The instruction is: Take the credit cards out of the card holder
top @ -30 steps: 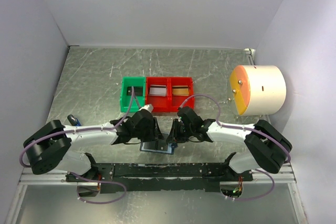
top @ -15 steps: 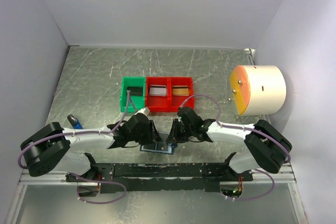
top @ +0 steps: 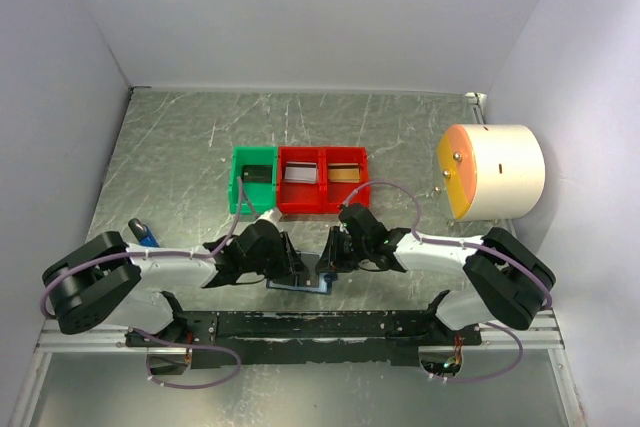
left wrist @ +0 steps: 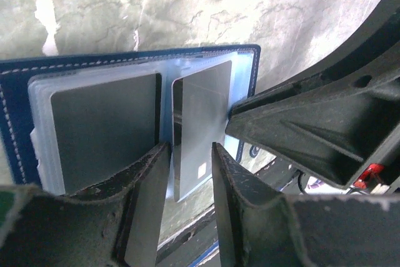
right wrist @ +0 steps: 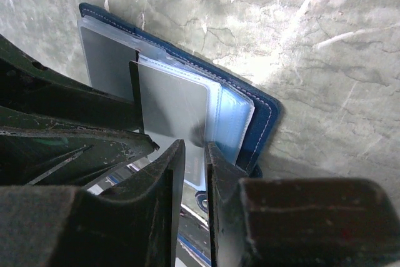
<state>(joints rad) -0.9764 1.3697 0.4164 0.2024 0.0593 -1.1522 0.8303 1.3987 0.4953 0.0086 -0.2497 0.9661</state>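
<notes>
Judging by its look, the card point(left wrist: 203, 110) is light, stiff and slick, a thin grey plate that could skate out of a loose pinch, while the holder point(left wrist: 125, 60) is soft and floppy, with clear sleeves that would drag along if nothing pins them. The best hold is probably on the card's free end, flat faces between the pads, pulling straight along the sleeve.

The holder lies open on the table point(top: 180, 147), close to the near edge and between the two arms. The card stands partly out of its sleeve, and a second card point(left wrist: 103, 129) sits fully pocketed beside it.

The left claw point(left wrist: 187, 149) straddles the card's free end with its jaws parted; a sliver of gap shows on one side, so it has not yet clamped. The right claw point(right wrist: 194, 148) is pinched tight on the holder's sleeve edge, apparently anchoring it.

A second ago the left claw hung slightly higher, just over the holder. It has since come down to the holder and its jaws have narrowed. The right claw and the holder have not shifted.
</notes>
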